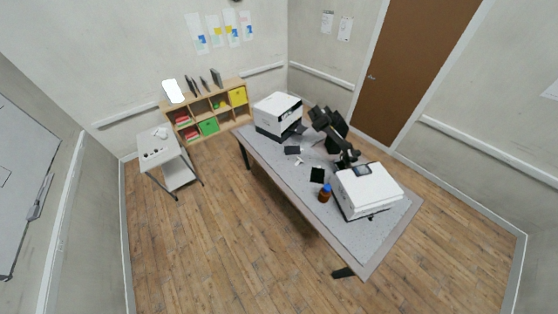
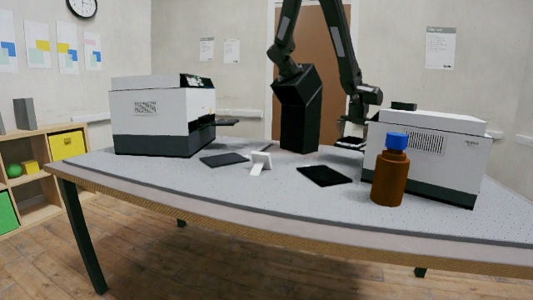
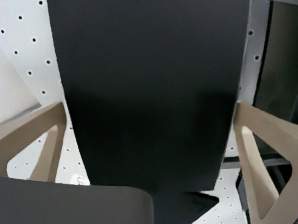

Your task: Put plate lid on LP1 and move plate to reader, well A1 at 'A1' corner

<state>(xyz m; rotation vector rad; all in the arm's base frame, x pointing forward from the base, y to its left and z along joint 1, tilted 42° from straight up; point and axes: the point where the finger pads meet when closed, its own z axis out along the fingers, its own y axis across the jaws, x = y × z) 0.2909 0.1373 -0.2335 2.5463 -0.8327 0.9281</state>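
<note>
The lidded plate (image 2: 349, 142) sits on the dispenser's stage at the far end of the dispenser (image 2: 429, 150) (image 1: 368, 189). In the wrist view its black lid (image 3: 150, 60) fills the middle of the picture. My gripper (image 3: 149, 111) (image 2: 351, 125) (image 1: 345, 163) is open just above it, one tan finger on each side of the lid, and holds nothing. The reader (image 2: 162, 114) (image 1: 276, 115) stands at the other end of the table with its bare stage (image 2: 224, 122) sticking out. Two black bench positions (image 2: 223, 159) (image 2: 324, 175) lie between the machines; I cannot read their names.
A brown bottle with a blue cap (image 2: 391, 171) (image 1: 324, 193) stands on the bench in front of the dispenser. A small white card stand (image 2: 261, 162) stands between the two bench positions. The arm's black base block (image 2: 297, 112) stands behind them.
</note>
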